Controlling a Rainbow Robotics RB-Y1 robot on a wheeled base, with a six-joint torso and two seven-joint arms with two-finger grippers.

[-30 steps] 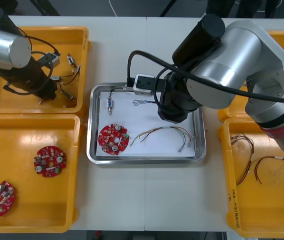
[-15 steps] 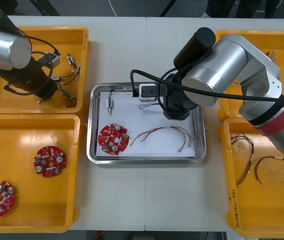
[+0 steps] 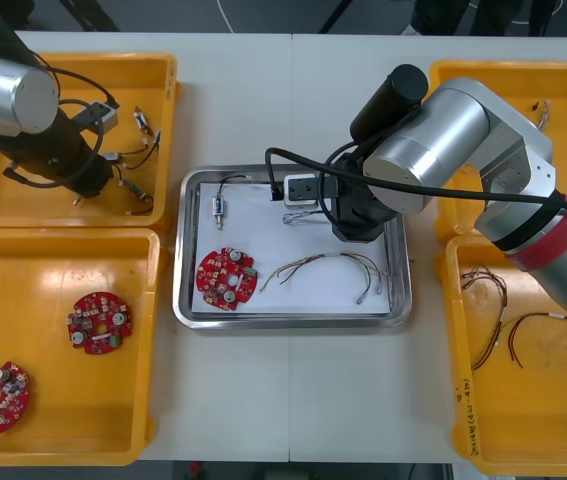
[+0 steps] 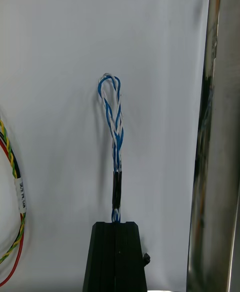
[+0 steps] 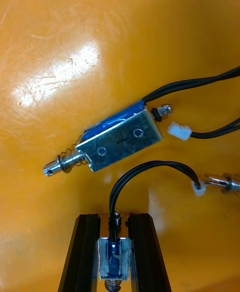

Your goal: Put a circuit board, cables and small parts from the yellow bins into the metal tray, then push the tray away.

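The right gripper (image 4: pixel 116 224) pinched the blue-white cable (image 4: pixel 114 122) by one end over the tray (image 4: pixel 215 172), probably to lay it flat inside. The left gripper (image 5: pixel 115 222) clamped a metal part (image 5: pixel 114 258) in its bin (image 5: pixel 75 32), apparently ready to lift it.

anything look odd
Nothing stands out: circuit board, red and yellow cable and small metal part lie inside the metal tray; right gripper holds the blue and white cable over it; left gripper is in a yellow bin.

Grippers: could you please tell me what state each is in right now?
Left gripper: shut on a small metal part over the yellow bin.
Right gripper: shut on the blue and white cable over the metal tray.
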